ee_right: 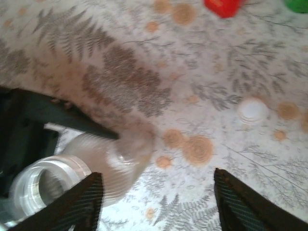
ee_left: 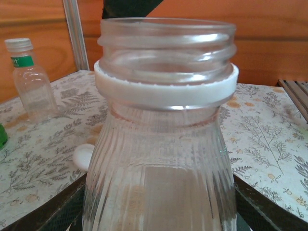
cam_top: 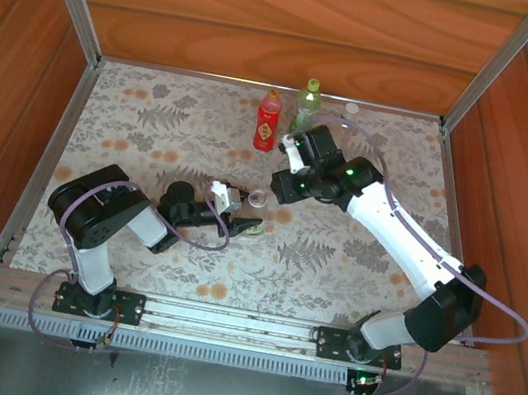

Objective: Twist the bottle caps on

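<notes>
Top external scene: the table, covered in a fern-and-flower print, carries all four bottles; three stand along the back edge.
Left arm: the left gripper is clamped on the ribbed body of the clear bottle, near the table's middle.
Right arm: the right gripper hangs above the cloth just beside that bottle, fingers spread, nothing between them.
Back row: red bottle, green bottle and labelled bottle, each wearing its cap.
Open bottle: the mouth is uncovered, with bare threads above a white collar ring.
Bottle handling: empty, thin-walled and light; it would likely dent if squeezed hard, so the ribbed body below the shoulder is the sound place to hold it.
Loose piece: the white cap lies flat on the cloth, apart from the clear bottle.
Cap handling: tiny, rigid, smooth and almost weightless, so it would probably skid if nudged. Pinch it across the rim from above and keep it level for threading.
</notes>
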You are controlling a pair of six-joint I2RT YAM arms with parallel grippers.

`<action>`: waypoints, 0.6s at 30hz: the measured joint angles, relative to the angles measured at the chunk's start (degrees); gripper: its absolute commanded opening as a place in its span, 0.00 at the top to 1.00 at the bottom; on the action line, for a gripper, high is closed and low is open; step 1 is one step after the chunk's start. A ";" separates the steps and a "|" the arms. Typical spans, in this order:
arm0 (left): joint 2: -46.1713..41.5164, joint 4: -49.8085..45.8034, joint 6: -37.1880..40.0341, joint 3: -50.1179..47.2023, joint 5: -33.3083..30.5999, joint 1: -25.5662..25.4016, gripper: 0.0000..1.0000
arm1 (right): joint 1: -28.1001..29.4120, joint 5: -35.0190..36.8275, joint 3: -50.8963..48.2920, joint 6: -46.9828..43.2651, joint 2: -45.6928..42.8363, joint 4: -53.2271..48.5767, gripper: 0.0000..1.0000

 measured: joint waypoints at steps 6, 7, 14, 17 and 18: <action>-0.04 0.00 0.17 -0.09 -0.09 0.04 0.37 | -8.15 2.01 -8.63 2.97 -1.66 9.03 0.28; -0.07 0.02 0.17 -0.11 -0.11 0.13 0.37 | -9.49 1.90 -9.42 3.48 -0.81 10.67 0.31; -0.28 0.04 0.33 -0.35 -0.24 0.37 0.37 | -15.56 0.57 -8.41 5.27 12.96 20.13 0.48; -0.28 0.04 0.35 -0.35 -0.24 0.37 0.36 | -17.44 0.33 -6.75 5.64 19.93 22.03 0.52; -0.28 0.04 0.35 -0.33 -0.26 0.37 0.36 | -18.08 0.35 -6.25 5.68 21.73 22.43 0.53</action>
